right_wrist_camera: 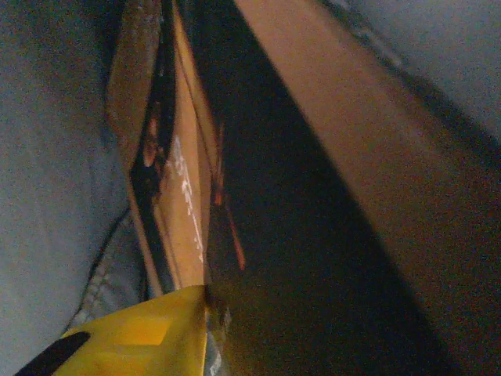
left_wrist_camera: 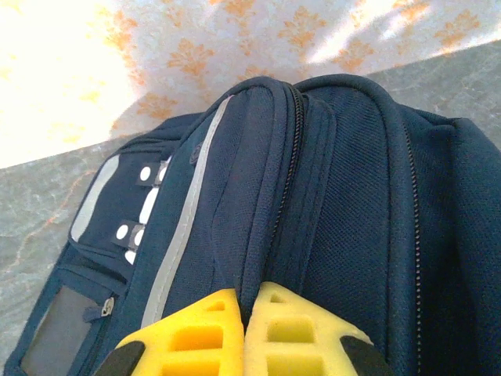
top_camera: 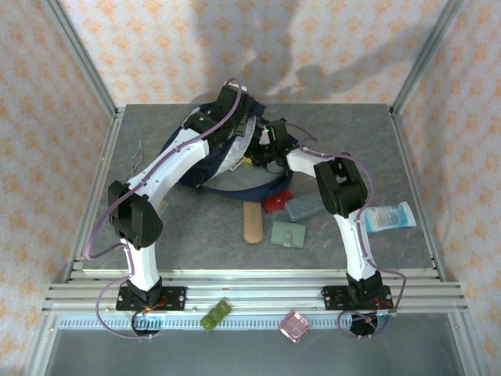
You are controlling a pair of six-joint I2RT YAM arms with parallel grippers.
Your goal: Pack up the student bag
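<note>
Top external: student bag [top_camera: 196, 176] lies at the far centre of the table [top_camera: 196, 251], right gripper [top_camera: 262, 149] down in its opening.

Left wrist: left gripper [left_wrist_camera: 246, 301] clenched tight, looks like a pinch on a fold of the bag's top fabric. Shell is soft, floppy and bulky. I'd hold it by a seam or the zip edge, not a slack panel.

Right wrist: inside the bag, one yellow finger [right_wrist_camera: 149, 333] beside an orange-and-black flat item [right_wrist_camera: 184, 196]. Can't tell if that gripper is released or grasping.

Navy student bag [left_wrist_camera: 337, 204] lies at the table's [top_camera: 156, 243] far centre.
</note>
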